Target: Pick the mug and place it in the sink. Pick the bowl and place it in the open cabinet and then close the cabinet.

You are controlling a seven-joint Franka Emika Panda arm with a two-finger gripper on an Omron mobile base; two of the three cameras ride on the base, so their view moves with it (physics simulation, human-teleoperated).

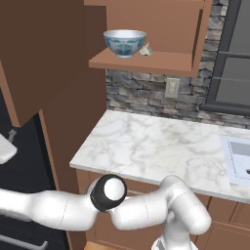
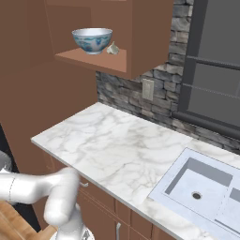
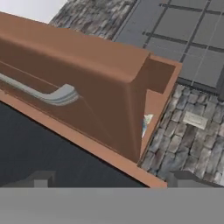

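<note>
Nearest the camera, the gripper point(image 3: 109, 183) has its fingertips wide apart, empty, facing the cabinet door point(image 3: 65, 83) and its silver handle point(image 3: 48, 92), likely to push it shut. Beyond, the bowl point(image 1: 124, 42) sits on the cabinet shelf point(image 1: 146, 62), above the counter point(image 1: 156, 146).

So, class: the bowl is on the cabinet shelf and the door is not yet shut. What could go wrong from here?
1. If the bowl slides to the shelf's front edge, the closing cabinet door might hit it.
2. The open gripper faces the door below its handle; its push could slip.
</note>
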